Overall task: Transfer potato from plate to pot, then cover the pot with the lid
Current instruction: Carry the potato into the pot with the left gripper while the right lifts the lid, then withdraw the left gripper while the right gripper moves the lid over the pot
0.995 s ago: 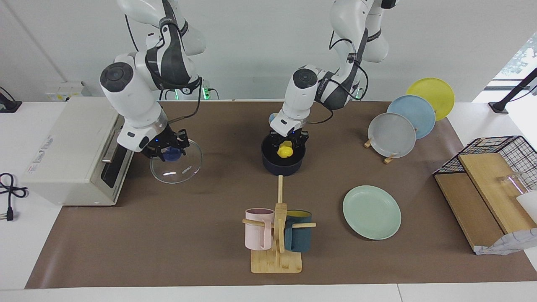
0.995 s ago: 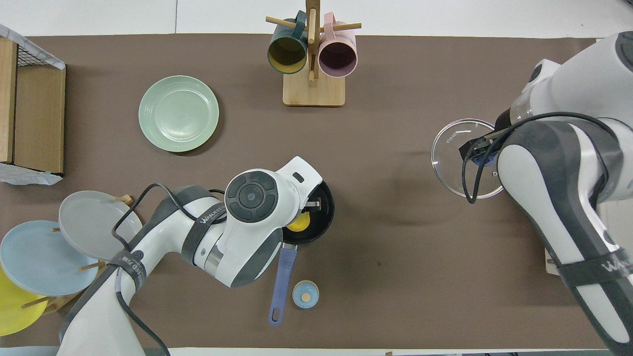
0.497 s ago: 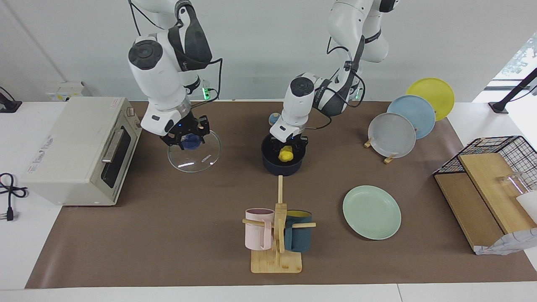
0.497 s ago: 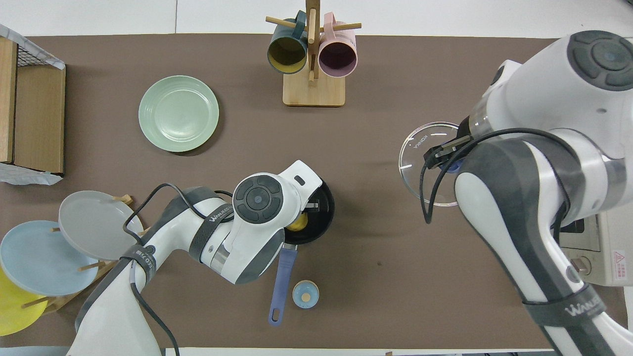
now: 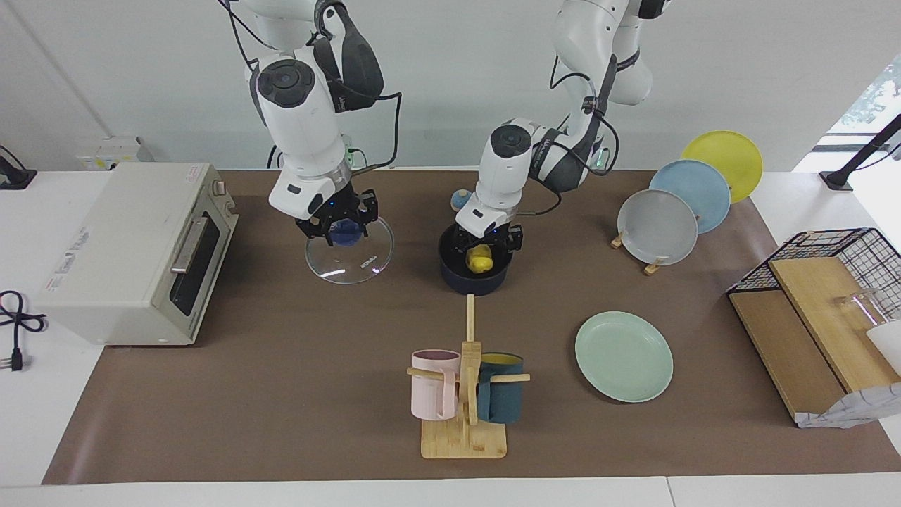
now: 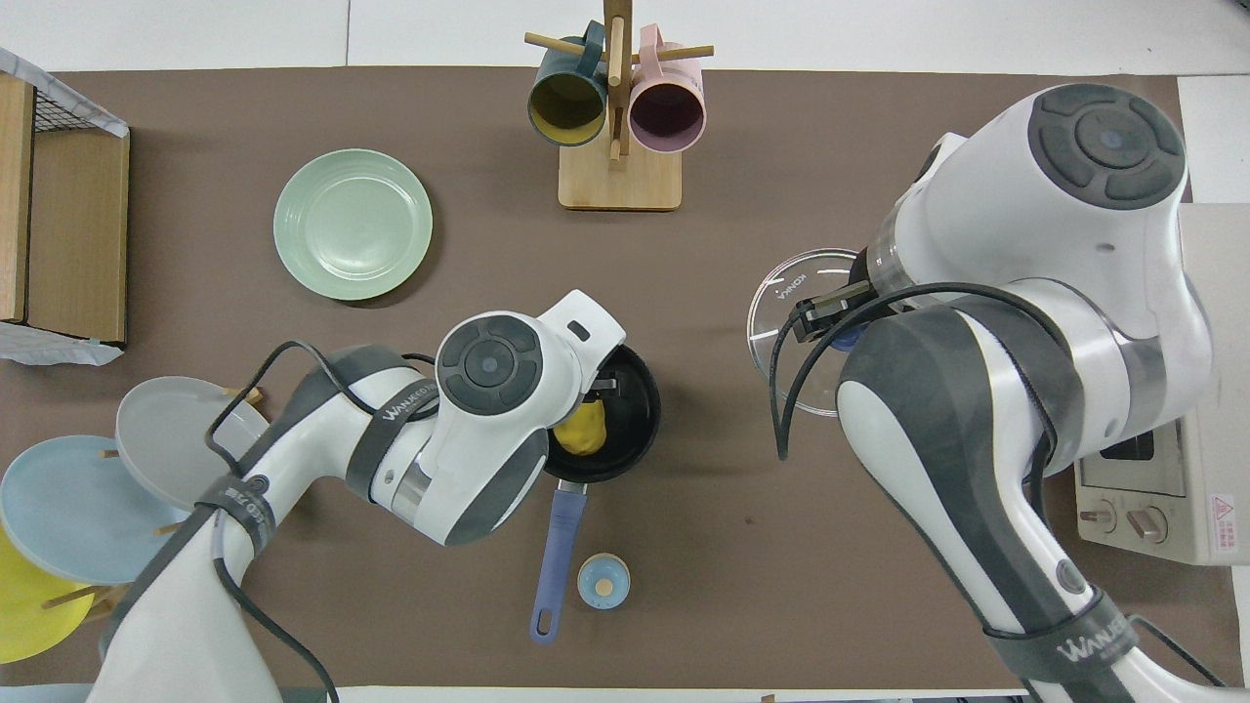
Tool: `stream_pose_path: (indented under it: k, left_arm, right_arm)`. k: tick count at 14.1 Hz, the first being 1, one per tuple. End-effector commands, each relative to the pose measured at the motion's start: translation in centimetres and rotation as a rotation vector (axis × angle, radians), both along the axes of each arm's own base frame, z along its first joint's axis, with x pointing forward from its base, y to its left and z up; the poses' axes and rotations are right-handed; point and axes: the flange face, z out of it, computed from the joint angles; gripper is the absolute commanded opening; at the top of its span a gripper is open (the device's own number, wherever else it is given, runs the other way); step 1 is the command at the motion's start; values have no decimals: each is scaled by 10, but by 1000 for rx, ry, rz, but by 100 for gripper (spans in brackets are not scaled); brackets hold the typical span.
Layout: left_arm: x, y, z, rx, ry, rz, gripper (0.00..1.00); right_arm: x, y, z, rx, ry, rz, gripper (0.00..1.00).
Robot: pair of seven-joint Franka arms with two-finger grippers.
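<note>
Potato (image 5: 480,259), small, bright yellow, lumpy toy: inside the dark navy saucepan-type pot (image 5: 473,283), resting low against its black interior. Pot stands mid-table, nearer the robots' edge; its long blue handle (image 6: 555,557) points toward that edge.

Sweep, facing view, item by item:

1. White toaster oven (image 5: 120,246): at right arm's end of table, standing partly on the brown mat (image 5: 281,366).
2. Right gripper (image 5: 338,229): clenched on the blue knob of the round clear glass lid (image 5: 355,264) w/ metal rim. Lid hangs under gripper, over mat btwn oven and pot, apart from both.
3. Small blue-domed bell (image 6: 603,581): near robots' edge, just beside pot handle.
4. Left gripper (image 5: 488,249): over pot mouth, released; fingers stand either side of potato w/ a gap showing.
5. Wooden mug stand (image 5: 466,429): mid-length, near the table edge farthest from robots; carries a pink mug (image 5: 433,387) and a dark teal mug (image 5: 501,400).
6. Round pale mint-green plate (image 5: 624,356): flat on mat, farther from robots than pot, toward left arm's end. Nothing on it.
7. Grey, blue and yellow plates (image 5: 693,193): upright in a rack at the robots'-edge corner, left arm's end.
8. Black wire basket (image 5: 855,243) w/ wooden boards: at left arm's end edge.
</note>
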Motion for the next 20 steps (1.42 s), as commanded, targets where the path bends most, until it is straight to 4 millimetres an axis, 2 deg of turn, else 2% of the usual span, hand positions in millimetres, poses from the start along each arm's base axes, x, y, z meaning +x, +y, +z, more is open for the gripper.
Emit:
stream_pose_path:
  k: [1,3,4,5,6,7,9,10,12,13,14,15,17,18,20]
  left_arm:
    - [42,35,91,27,7,39,100]
    - [71,86,144,17,-4,75,100]
    - [77,111,161,12,-12,70,100]
    - [80,141,180,8,-27,62,100]
    - [84,172,191,11,-26,43,100]
    - [87,199,198,17,-16,30,100]
    - [91,243,219,20,-18,24,100]
    - [92,263,227,26,-14,7,100]
    - [88,284,239,31,-19,19,100]
    - [84,293,247,35,-29,31,100]
    - [82,294,249,38,-28,33,100]
    - [81,295,249,47,-20,31,100]
    - [76,297,250,54,-1,33,100]
    - [70,299,255,61,-8,35,100]
    - [68,300,250,67,1,24,100]
  right_arm:
    - [-11,45,0,-30,-20,-45,0]
    - [-15,65,-5,-36,-35,-62,0]
    - [-19,79,-4,-29,-42,-67,0]
    - [-25,101,-5,-27,-46,-82,0]
    - [-30,125,-9,-29,-45,-106,0]
    - [-33,140,-14,-22,-55,-129,0]
    - [-33,147,-18,5,-70,-163,0]
    - [-36,159,-19,19,-83,-162,0]
    - [-51,207,-43,-1,-73,-156,0]
    - [-44,220,-44,1,-84,-170,0]
    - [-37,227,-41,5,-102,-171,0]
    - [-36,232,-50,0,-95,-192,0]
    - [-45,245,-55,-2,-94,-210,0]
    - [-44,245,-55,2,-96,-210,0]
    - [-46,247,-58,9,-96,-215,0]
